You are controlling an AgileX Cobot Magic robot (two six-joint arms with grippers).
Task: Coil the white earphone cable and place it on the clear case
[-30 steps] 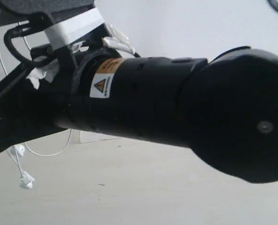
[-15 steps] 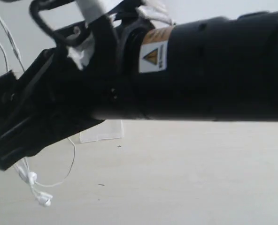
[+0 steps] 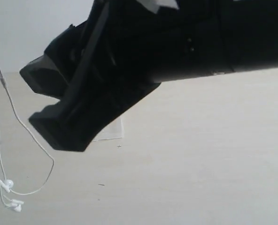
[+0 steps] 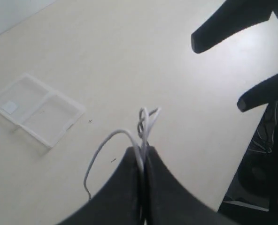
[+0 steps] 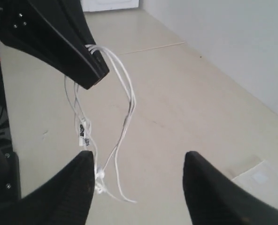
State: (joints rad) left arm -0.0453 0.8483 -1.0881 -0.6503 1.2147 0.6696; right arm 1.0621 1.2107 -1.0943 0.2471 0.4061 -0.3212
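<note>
- While my left gripper point(image 4: 142, 161) is pressing its jaws fully together, I am pinching several strands of the white earphone cable point(image 4: 147, 119) between them, and a small bunch of loops is sticking out past the tips.
- Below that grip the cable is hanging in long slack loops. Its inline remote point(image 5: 82, 133) and earbuds point(image 3: 7, 183) are dangling low at the left of the scene, close to the table point(image 3: 200, 178). I cannot tell whether the earbuds are touching the table.
- My right gripper point(image 5: 139, 187) is holding its jaws wide apart and is gripping nothing. Its fingertips point(image 5: 82, 178) are facing the hanging strands and are touching no part of the cable that I can see.
- The clear case point(image 4: 35, 110) is lying flat on the table with its small white label point(image 4: 10, 107) facing up. It is sitting apart from both grippers and apart from the cable, to the right of the dangling earbuds and farther back.
- In the exterior view one of my arms point(image 3: 176, 42) is blocking most of the far side, so only an edge of the case is showing beneath it.
</note>
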